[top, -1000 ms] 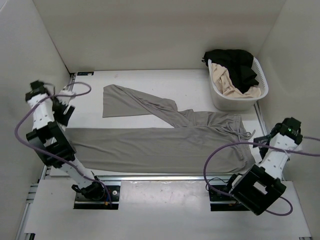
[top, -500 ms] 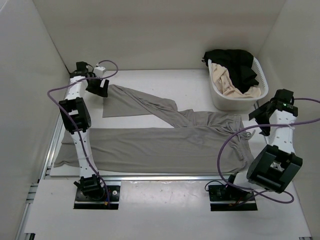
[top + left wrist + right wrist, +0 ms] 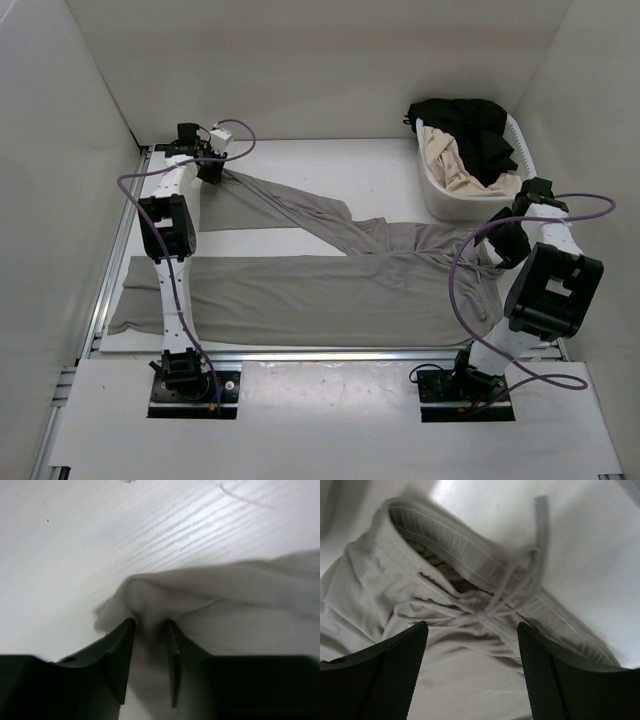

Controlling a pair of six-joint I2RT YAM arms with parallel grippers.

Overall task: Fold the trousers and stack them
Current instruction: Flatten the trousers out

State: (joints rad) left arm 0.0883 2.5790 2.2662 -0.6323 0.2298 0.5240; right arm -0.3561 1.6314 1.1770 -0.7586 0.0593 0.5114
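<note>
Robot lab cell, white panel walls (image 3: 300, 70), alu rails (image 3: 330, 352) round table (image 3: 380, 170) (laundry basket (image 3: 445, 205) at corner)

The trousers (image 3: 330, 285) were seen as thin, matt grey cloth, finely ribbed and wrinkled. The desk (image 3: 330, 165) was finished smooth and white, with faint grain lines and a slight sheen; the basket (image 3: 440, 200) was moulded of white plastic.

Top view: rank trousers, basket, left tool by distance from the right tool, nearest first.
1. trousers: the waistband lies directly under the right tool, right side.
2. basket: just beyond it, far right corner.
3. left tool: far left corner, at the far leg's hem.
</note>
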